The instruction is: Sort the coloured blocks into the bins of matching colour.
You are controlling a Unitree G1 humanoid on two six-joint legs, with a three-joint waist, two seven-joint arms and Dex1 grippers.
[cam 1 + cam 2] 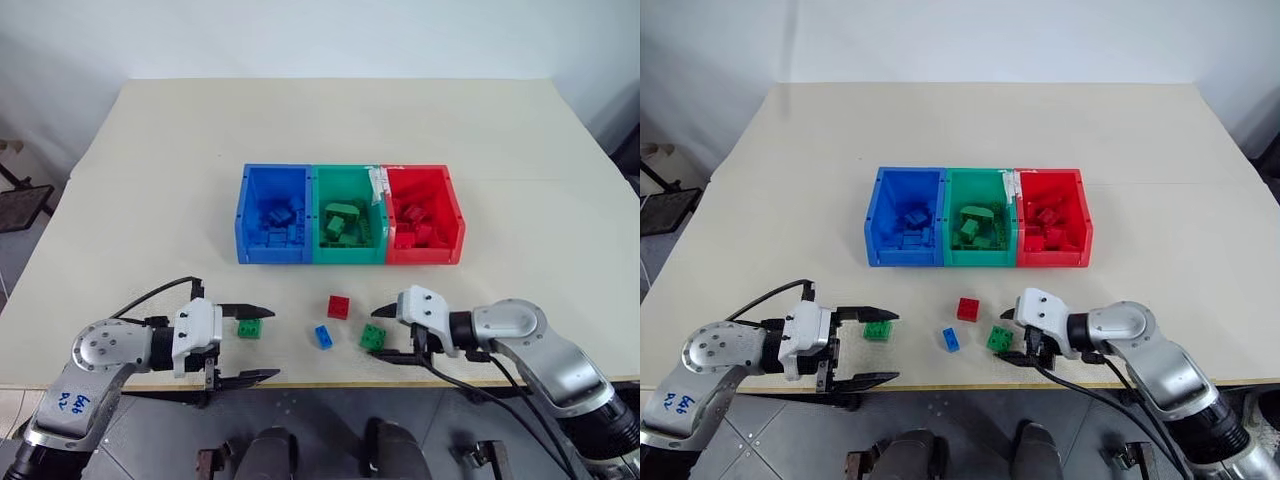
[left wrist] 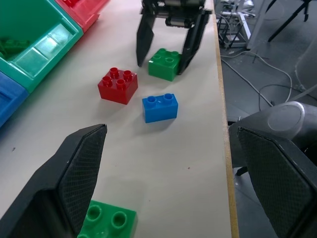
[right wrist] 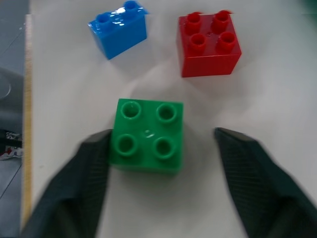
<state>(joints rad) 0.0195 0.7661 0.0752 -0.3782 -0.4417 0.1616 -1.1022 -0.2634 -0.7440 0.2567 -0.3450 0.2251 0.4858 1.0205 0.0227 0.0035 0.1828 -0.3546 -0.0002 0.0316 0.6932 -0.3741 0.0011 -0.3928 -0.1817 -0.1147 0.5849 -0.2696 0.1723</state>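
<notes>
You have a cream table in front of you. Near its middle sit the three joined bins: blue on the left, green in the centre, red on the right, each holding bricks of its own colour. Closer to the near edge lie four loose bricks, apart from one another: a green brick on the left, a red brick nearest the bins, a blue brick just in front of it, and another green brick to the right.
</notes>
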